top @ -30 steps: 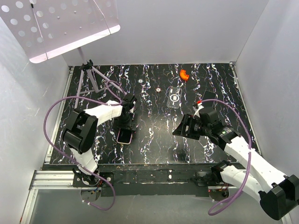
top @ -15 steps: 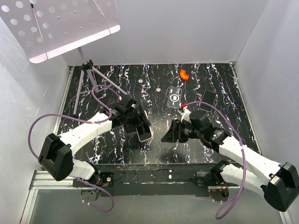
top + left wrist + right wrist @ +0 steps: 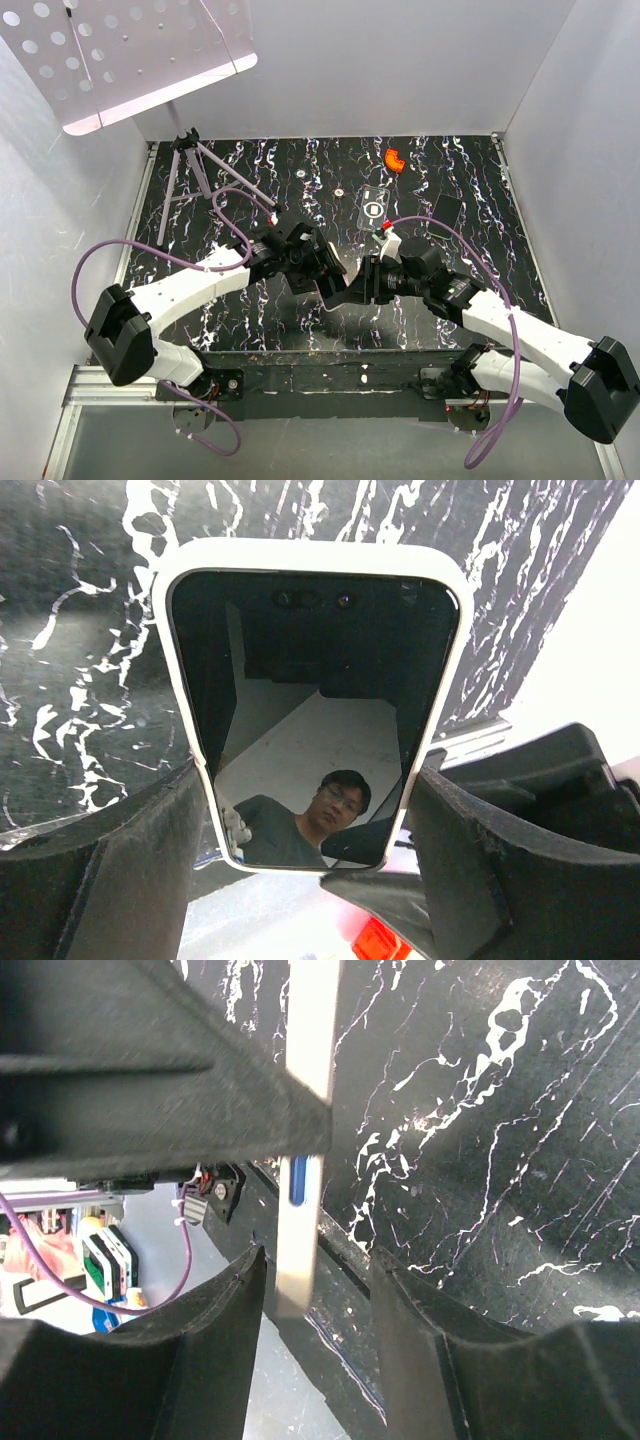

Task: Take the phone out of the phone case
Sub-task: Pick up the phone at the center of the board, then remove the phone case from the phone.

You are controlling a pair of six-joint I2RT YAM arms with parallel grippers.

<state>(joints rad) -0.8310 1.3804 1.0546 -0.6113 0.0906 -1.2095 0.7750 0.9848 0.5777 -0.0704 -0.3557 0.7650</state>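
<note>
My left gripper (image 3: 312, 815) is shut on the phone in its white case (image 3: 312, 695), fingers pressing the two long sides, the dark reflective screen facing the camera. In the top view it holds the phone (image 3: 327, 268) above the table's front middle. My right gripper (image 3: 350, 288) is right against it. In the right wrist view the phone shows edge-on as a white strip (image 3: 306, 1130) between my open right gripper's (image 3: 312, 1310) fingers, nearer the left finger (image 3: 200, 1350), with a gap to the right one. The left gripper's dark body (image 3: 150, 1060) fills the upper left.
A clear empty case (image 3: 373, 209) lies at the back middle, an orange piece (image 3: 394, 159) behind it, a dark flat rectangle (image 3: 447, 207) to its right. A small tripod (image 3: 195, 165) stands at the back left. The table's front edge (image 3: 330, 352) runs below both grippers.
My left gripper lifted the phone off the table's left side and carried it right to the middle. My right gripper moved left until its open fingers straddle the phone's end.
</note>
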